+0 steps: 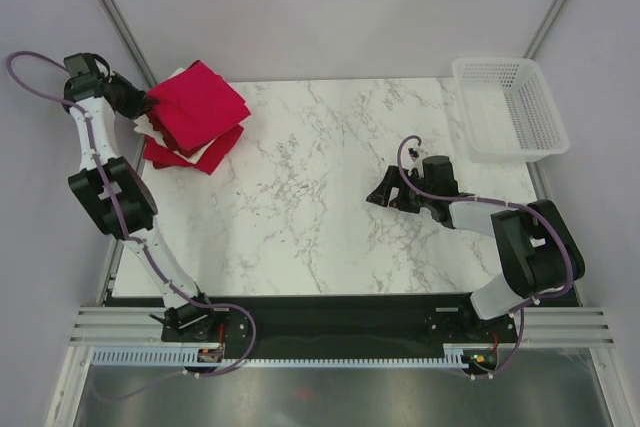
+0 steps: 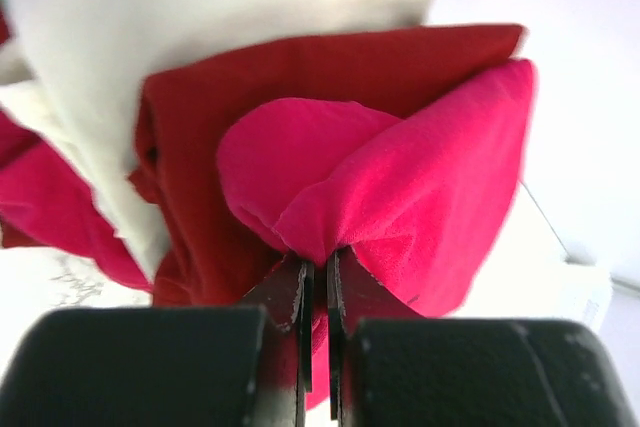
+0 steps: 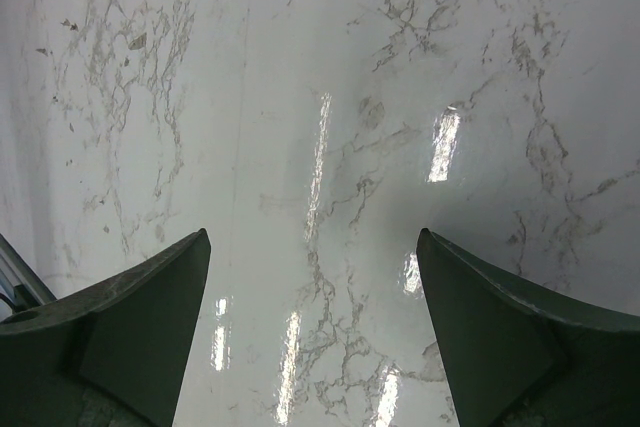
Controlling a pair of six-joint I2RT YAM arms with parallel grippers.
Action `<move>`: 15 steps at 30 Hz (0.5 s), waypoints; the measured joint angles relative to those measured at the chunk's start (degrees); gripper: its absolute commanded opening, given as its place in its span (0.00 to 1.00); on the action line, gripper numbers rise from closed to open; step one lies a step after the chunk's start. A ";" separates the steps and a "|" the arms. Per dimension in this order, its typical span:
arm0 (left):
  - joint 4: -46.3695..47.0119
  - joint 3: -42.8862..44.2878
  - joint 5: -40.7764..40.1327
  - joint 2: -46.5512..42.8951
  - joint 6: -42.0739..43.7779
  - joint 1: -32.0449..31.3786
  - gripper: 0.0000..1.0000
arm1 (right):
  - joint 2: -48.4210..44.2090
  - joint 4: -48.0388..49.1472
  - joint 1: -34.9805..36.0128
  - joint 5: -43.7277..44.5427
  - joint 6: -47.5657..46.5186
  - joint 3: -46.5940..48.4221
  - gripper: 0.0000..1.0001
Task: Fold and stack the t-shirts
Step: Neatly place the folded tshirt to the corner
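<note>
A stack of folded t-shirts sits at the table's far left corner. The bright crimson t-shirt (image 1: 197, 104) lies on top, above a cream t-shirt (image 1: 215, 153) and a dark red t-shirt (image 1: 165, 155). My left gripper (image 1: 140, 102) is at the stack's left edge, shut on a pinched fold of the crimson t-shirt (image 2: 420, 187). The left wrist view also shows the dark red t-shirt (image 2: 200, 147) and the cream t-shirt (image 2: 150, 27) behind it. My right gripper (image 1: 380, 194) is open and empty, low over the bare marble (image 3: 320, 127) at the middle right.
A white plastic lattice basket (image 1: 508, 107) stands at the table's far right corner. The marble table (image 1: 320, 197) stretches between the stack and my right gripper. Grey walls and frame posts close in the back.
</note>
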 measured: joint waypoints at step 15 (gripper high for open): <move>4.24 -3.15 -3.23 6.84 0.72 1.33 0.19 | 0.39 0.04 0.00 -0.31 0.02 0.31 0.94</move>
